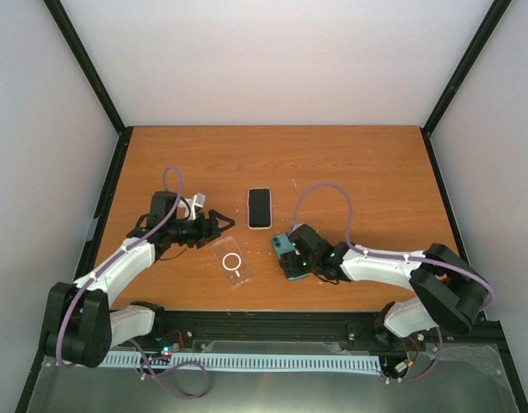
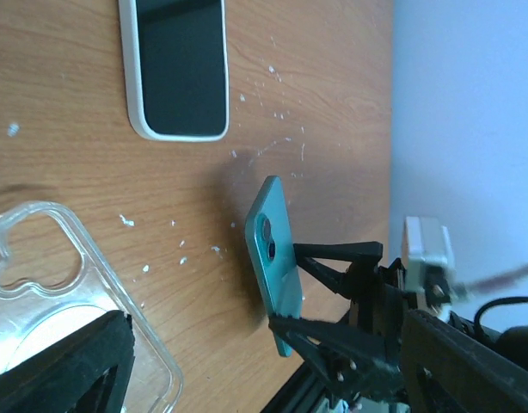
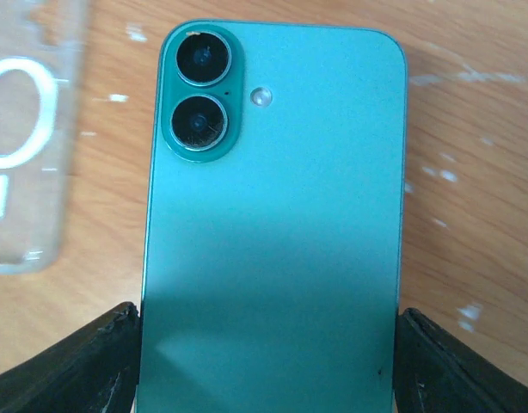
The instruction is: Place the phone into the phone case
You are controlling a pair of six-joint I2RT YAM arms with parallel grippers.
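The teal phone is held low over the table, back up and toward the wrist camera. My right gripper is shut on its two long edges. From above, the phone and right gripper sit right of the clear phone case, which lies flat with a white ring on it. My left gripper hovers open just behind the case's far end, holding nothing. In the left wrist view, one of its dark fingers overlaps the case, and the held phone is beyond.
A second phone with a white rim and black screen lies face up behind the case, also seen as the white-rimmed phone. White specks dot the wooden table. Black frame posts and pale walls enclose it.
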